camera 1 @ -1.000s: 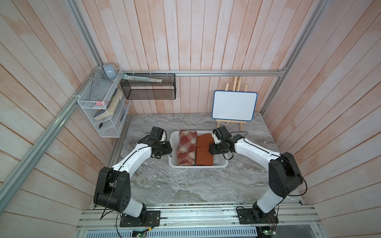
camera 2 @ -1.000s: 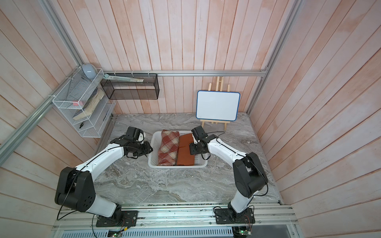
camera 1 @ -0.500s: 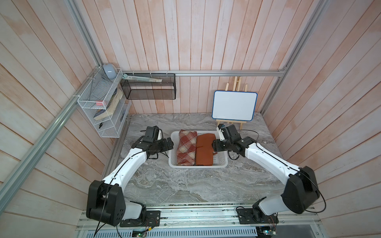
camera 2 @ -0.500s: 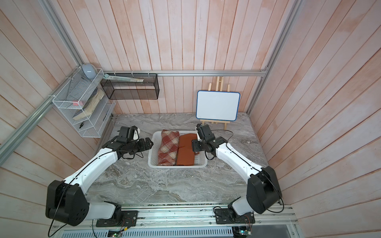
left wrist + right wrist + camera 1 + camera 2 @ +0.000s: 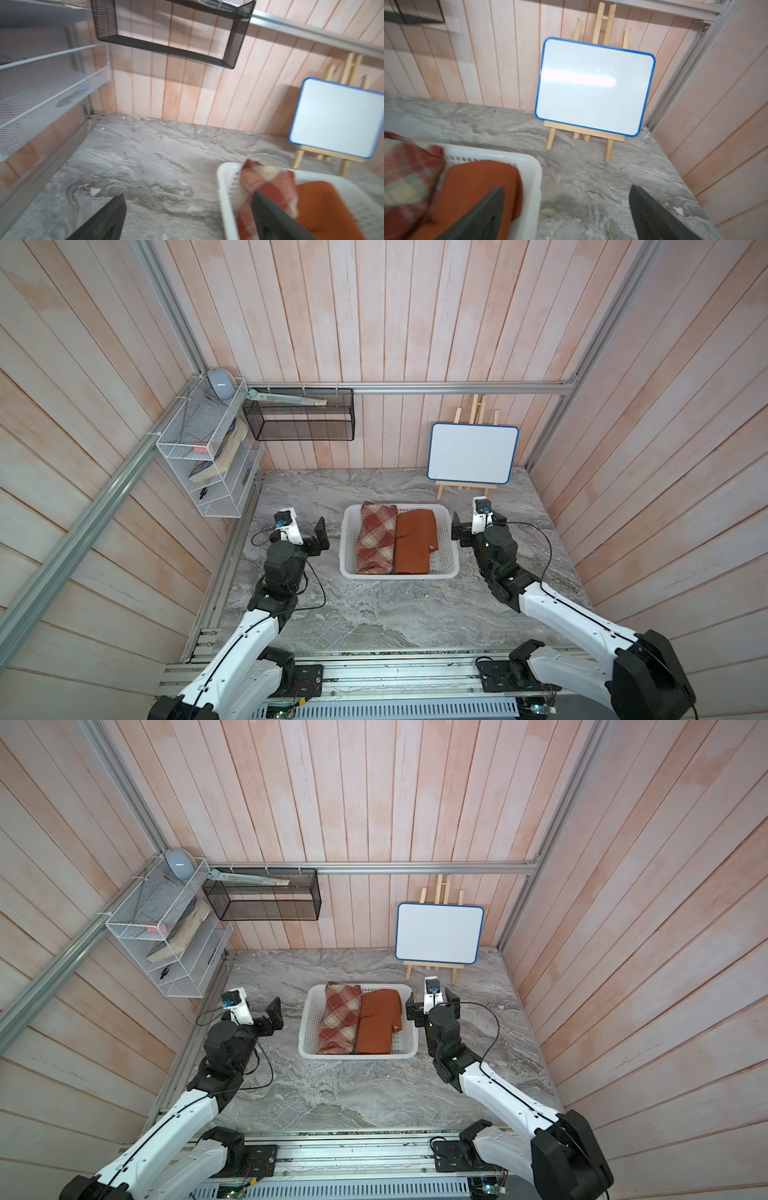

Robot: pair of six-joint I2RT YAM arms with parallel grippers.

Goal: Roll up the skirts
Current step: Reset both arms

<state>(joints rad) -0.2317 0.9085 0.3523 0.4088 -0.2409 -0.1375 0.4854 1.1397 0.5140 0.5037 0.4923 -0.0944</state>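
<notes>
Two rolled skirts lie side by side in the white basket (image 5: 454,545): the red-and-cream plaid one (image 5: 375,537) on the left, the rust-orange one (image 5: 412,543) on the right with a small flap sticking out. Both top views show them, plaid (image 5: 338,1019) and orange (image 5: 376,1023). My left gripper (image 5: 305,533) hovers open just left of the basket, holding nothing. My right gripper (image 5: 476,524) hovers open just right of it, also holding nothing. In the left wrist view the gripper (image 5: 189,194) frames bare marble and the basket's corner (image 5: 223,187). In the right wrist view the gripper (image 5: 568,187) straddles the basket's rim (image 5: 533,166).
A blue-framed whiteboard on a wooden easel (image 5: 473,454) stands at the back right. A white wire shelf (image 5: 199,460) hangs on the left wall and a black mesh basket (image 5: 299,416) on the back wall. Grey marble tabletop (image 5: 374,614) stretches in front of the basket.
Both grippers have drawn back from the basket's sides, outward and upward, and have opened wide. The rolled skirts stay in the basket.
</notes>
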